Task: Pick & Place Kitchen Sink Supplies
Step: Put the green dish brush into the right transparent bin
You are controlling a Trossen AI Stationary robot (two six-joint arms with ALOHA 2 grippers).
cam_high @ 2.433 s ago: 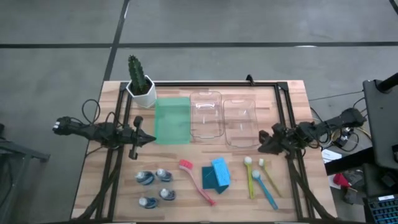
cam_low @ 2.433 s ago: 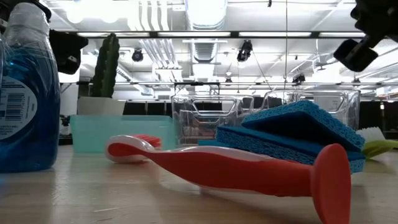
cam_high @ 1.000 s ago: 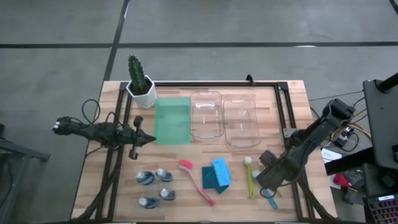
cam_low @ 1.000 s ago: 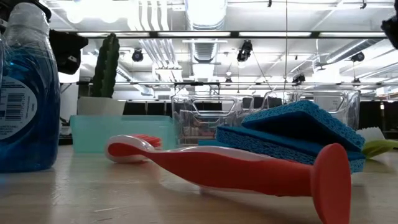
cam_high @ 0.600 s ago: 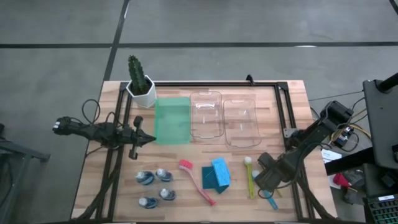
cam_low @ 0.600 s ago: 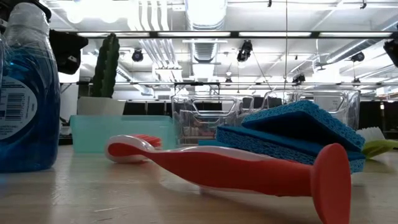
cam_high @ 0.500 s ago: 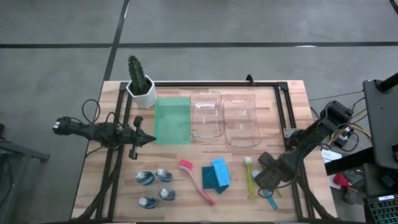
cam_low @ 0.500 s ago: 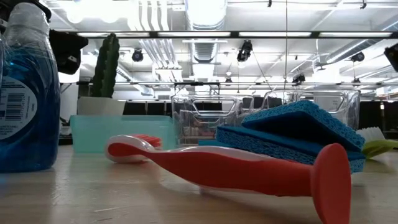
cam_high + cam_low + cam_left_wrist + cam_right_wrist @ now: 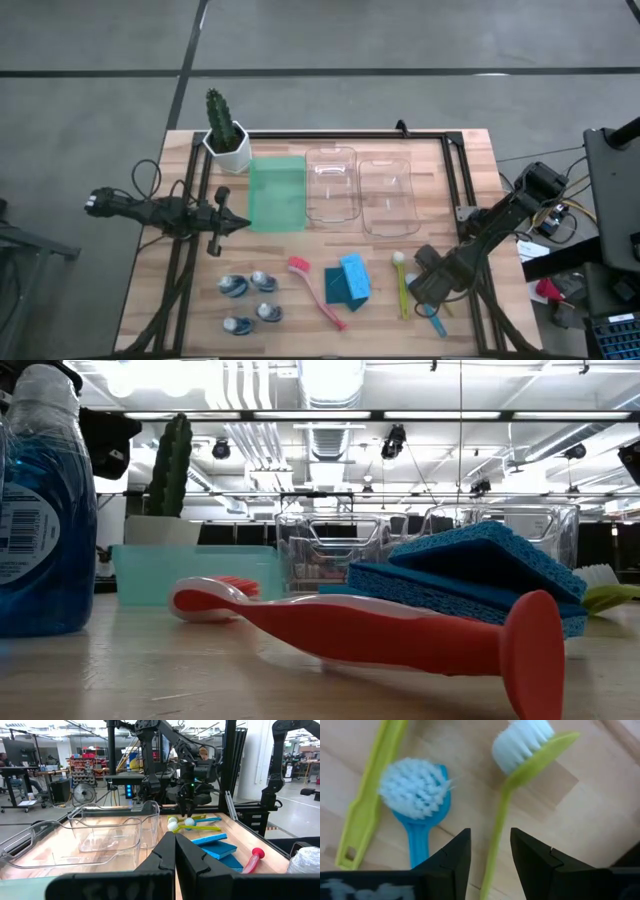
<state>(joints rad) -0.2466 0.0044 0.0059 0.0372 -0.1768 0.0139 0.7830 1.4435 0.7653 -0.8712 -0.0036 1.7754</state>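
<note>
Right gripper (image 9: 432,287) low over the brushes at the table's (image 9: 470,160) front right, fingers (image 9: 454,855) parted and grasping nothing. In the right wrist view only: a yellow-green brush handle (image 9: 496,840) running straight through the gap between the fingers, its white head (image 9: 524,740) ahead of the tips; a blue brush (image 9: 417,795) just outside one finger, a second yellow-green handle (image 9: 367,805) beyond that. From above, two of those brushes largely covered by the arm, a white head (image 9: 399,258) and a blue handle end (image 9: 438,327) showing, the second yellow-green one clear of it. Left gripper (image 9: 175,851) back near the green tray (image 9: 276,193), fingers clenched together on nothing, as the left wrist view shows. Low view: pink brush (image 9: 380,628) lying in front of the blue sponges (image 9: 470,575), a blue bottle (image 9: 42,510) at the edge, only the left gripper's fingers visible.
</note>
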